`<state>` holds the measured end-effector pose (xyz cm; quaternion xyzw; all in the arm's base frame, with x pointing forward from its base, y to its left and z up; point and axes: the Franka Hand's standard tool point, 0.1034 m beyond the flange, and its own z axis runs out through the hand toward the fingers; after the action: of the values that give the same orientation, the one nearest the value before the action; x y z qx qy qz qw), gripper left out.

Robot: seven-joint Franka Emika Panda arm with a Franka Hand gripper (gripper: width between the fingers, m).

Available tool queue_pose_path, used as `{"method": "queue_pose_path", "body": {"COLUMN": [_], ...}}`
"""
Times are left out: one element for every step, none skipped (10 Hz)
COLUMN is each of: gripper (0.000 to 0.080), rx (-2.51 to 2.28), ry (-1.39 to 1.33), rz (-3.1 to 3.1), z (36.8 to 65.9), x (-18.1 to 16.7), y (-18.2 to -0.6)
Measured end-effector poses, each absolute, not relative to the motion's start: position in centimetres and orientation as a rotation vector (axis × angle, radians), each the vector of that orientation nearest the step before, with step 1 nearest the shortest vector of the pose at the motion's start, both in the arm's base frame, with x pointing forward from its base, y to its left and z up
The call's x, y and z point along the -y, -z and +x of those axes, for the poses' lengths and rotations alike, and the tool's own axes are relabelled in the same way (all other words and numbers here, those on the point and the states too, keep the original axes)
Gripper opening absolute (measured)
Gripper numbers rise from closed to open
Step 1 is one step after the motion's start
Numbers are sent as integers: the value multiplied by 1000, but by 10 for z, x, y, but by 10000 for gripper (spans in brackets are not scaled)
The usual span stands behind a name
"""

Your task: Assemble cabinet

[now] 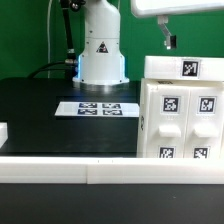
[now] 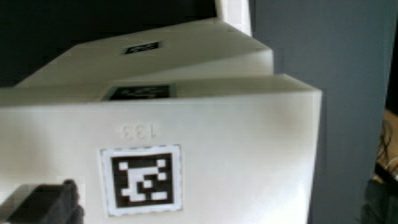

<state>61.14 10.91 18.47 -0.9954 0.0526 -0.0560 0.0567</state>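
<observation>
The cabinet [image 1: 180,115] is a large white box at the exterior view's right. Its panelled face carries four marker tags, and one more tag sits on its top. My gripper [image 1: 168,43] hangs just above the cabinet's top edge, with one dark finger showing. In the wrist view the cabinet [image 2: 214,110] fills the frame, with a tag on its near face. My gripper [image 2: 214,205] is open. Its dark fingertips [image 2: 45,205] stand far apart at the two sides of the frame, with the cabinet's white wall between them. I cannot tell whether they touch it.
The marker board [image 1: 96,108] lies flat on the black table in front of the robot base [image 1: 101,55]. A white rail [image 1: 90,170] runs along the front edge. A small white piece [image 1: 4,131] shows at the exterior view's left edge.
</observation>
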Motion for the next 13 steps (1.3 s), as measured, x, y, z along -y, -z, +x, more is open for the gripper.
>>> {"method": "queue_pose_path", "body": {"gripper": [797, 797, 797, 797, 797, 797, 797, 797, 797, 797, 797, 797, 797], "rx": [-80, 70, 184, 283, 378, 488, 721, 847, 941, 1080, 1162, 1235, 1332], "ry": [143, 139, 145, 149, 153, 157, 162, 158, 159, 167, 174, 177, 180], "rz": [-3026, -3038, -3037, -3033, -3027, -3015, -2978, -2950, -2927, -2895, -2870, -2848, -2814], "z": [611, 611, 611, 611, 611, 611, 612, 611, 611, 612, 612, 612, 612], "x": [-109, -108, -107, -107, -106, -104, -98, -94, -95, -95, -96, -97, -97], "y": [-184, -183, -183, -182, -182, -182, -179, -175, -175, -175, -174, -174, -174]}}
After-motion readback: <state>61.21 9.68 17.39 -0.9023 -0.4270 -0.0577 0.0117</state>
